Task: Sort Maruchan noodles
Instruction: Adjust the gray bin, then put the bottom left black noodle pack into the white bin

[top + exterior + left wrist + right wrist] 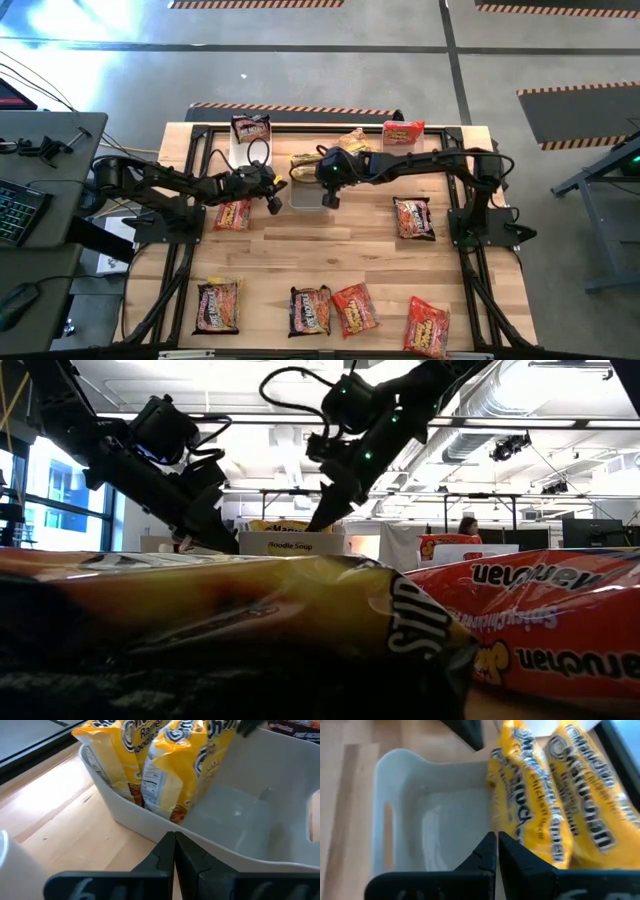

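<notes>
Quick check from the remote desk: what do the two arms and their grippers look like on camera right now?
Both arms are dark, jointed links. The left gripper and right gripper have two black, wedge-shaped fingers. A black cable loops above the right arm's wrist in the low view, where small green lights glow.

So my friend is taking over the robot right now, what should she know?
Left hand: shut, empty, beside the middle bin.
Right hand: shut, empty, over that bin.
Done: two yellow noodle packs stand in the middle bin; a dark pack is in the left bin and a red pack in the right one.
Left: seven packs still loose on the table, one by the left hand, one by the right arm, a yellow one behind the right hand, four along the near edge.
</notes>
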